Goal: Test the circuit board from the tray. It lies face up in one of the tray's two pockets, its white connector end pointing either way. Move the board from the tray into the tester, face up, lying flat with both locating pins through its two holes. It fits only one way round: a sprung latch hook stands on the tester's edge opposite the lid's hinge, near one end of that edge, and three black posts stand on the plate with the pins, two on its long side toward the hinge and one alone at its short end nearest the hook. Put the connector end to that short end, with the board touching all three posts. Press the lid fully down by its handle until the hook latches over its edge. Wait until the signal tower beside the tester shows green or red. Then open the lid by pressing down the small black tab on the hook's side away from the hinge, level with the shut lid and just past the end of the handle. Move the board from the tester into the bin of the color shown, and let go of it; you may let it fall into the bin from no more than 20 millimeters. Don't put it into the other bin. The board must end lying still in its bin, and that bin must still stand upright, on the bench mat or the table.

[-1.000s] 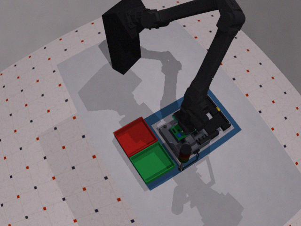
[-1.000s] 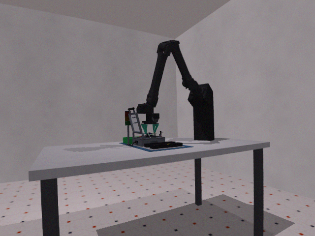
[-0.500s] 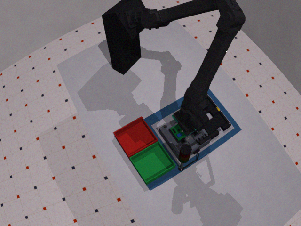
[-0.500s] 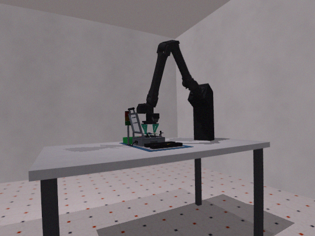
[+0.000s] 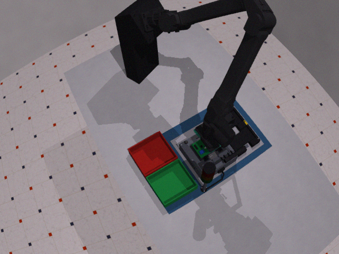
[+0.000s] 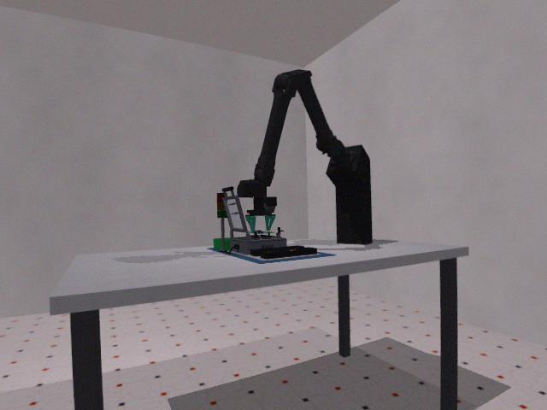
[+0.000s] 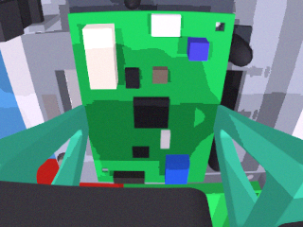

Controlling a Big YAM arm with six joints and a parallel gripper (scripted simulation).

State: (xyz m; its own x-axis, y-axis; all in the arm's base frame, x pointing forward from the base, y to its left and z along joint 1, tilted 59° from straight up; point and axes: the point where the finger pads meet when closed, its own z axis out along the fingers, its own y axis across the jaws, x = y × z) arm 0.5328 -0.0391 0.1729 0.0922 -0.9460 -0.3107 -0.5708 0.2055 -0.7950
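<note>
The green circuit board (image 7: pixel 151 89) lies face up between my teal fingers, its white connector (image 7: pixel 98 56) at the far left end in the wrist view. My gripper (image 7: pixel 151 114) is shut on the board by its long edges, over the grey tester (image 5: pixel 204 157). The board also shows in the top view (image 5: pixel 201 150), half hidden under my wrist. In the exterior view my gripper (image 6: pixel 259 229) hangs just above the tester plate, beside the lid (image 6: pixel 236 213), which stands open. I cannot tell whether the board rests on the pins.
The red bin (image 5: pixel 151 153) and the green bin (image 5: pixel 171 181) stand side by side left of the tester on the blue mat. The signal tower (image 5: pixel 207 170) stands at the tester's near corner, unlit. The black tray (image 5: pixel 246 132) lies right of my wrist in the top view.
</note>
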